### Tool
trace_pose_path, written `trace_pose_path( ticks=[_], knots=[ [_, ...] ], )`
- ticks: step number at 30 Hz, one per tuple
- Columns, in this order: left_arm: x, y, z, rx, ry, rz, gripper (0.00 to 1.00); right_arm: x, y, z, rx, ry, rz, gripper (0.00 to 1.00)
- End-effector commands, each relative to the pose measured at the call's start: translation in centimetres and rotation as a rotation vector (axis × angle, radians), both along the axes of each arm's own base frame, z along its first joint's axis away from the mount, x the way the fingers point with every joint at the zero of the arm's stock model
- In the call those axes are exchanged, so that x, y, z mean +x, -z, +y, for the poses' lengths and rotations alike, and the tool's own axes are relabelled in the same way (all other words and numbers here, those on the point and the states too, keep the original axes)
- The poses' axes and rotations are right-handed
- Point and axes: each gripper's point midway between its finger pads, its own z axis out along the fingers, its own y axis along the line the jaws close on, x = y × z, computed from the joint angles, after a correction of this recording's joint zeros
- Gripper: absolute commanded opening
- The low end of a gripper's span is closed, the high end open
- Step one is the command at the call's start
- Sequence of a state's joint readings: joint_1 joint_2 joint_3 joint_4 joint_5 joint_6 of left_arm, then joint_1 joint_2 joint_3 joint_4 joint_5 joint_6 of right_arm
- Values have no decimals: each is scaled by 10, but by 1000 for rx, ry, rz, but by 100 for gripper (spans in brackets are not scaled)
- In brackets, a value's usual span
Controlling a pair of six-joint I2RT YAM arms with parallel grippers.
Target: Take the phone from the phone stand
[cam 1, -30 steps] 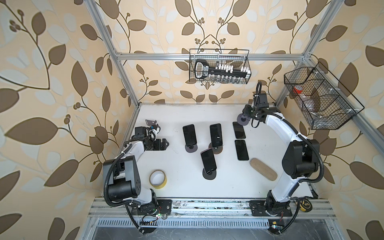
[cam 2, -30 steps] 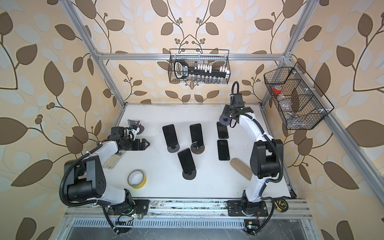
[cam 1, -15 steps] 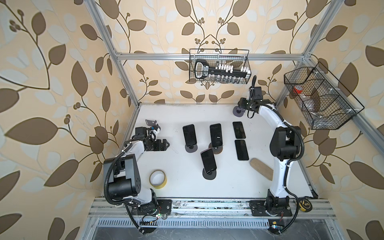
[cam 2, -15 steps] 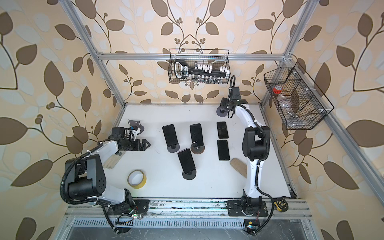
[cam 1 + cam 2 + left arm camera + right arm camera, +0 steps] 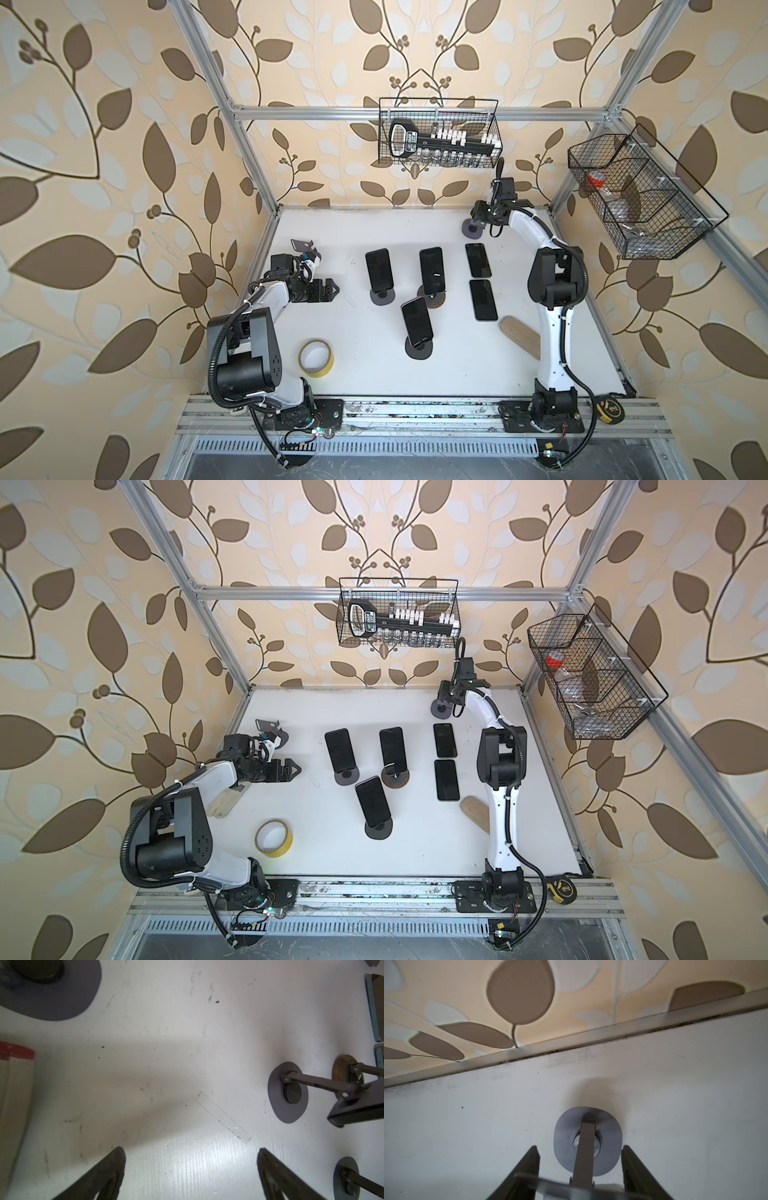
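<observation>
Backdrop: leaf-print wallpaper walls in a white desk [image 5: 353,232]; every place below is reckoned from the wood-based stand [image 5: 397,778] at its middle.
Left fingers: the left fingers [image 5: 108,1172] hover far left of that stand, released and spread wide over bare desk, nothing between them; judged parked there to leave the middle free.
Tape roll: yellow tape roll [image 5: 320,372] left of the stand and nearer the front rail; no part in the job, it seems.
Phones propped: left phone [image 5: 379,270] just left of the stand on a grey foot; middle phone [image 5: 432,270] on the wood-based stand itself; front phone [image 5: 417,322] just in front on a black foot; each leans back in its cradle, so a lift should probably follow that lean; these three are not yet taken off.
Phones flat: far flat phone [image 5: 478,260] and near flat phone [image 5: 483,299] just right of the stand, face up in a column; likely laid there as finished.
Wooden oval: wooden oval [image 5: 519,334] further right, beside the right arm; idle.
Right fingers: the right fingers [image 5: 529,1167] far behind and right of the stand, by the back wall; they look clenched on the cradle plate of an empty stand [image 5: 608,1126], its stem running between them; whether its grey foot touches the desk I cannot tell; judged set aside there, clear of the phones.
Side basket: side basket [image 5: 644,208] far right, hung on the wall, off the desk.
</observation>
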State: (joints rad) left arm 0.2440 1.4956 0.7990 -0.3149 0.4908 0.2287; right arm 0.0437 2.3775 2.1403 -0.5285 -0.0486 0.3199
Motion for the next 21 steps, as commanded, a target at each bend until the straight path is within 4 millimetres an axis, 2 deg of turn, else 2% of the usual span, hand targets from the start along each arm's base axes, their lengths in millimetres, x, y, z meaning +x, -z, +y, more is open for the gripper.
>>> trace_pose_path(
  ticks=[1, 21],
  knots=[
    [6, -9, 4, -6, 0, -19, 99, 6, -5, -1, -24, -21, -14, 58],
    [6, -8, 4, -5, -2, -13, 99, 10, 15, 0, -18, -22, 10, 62]
  ],
)
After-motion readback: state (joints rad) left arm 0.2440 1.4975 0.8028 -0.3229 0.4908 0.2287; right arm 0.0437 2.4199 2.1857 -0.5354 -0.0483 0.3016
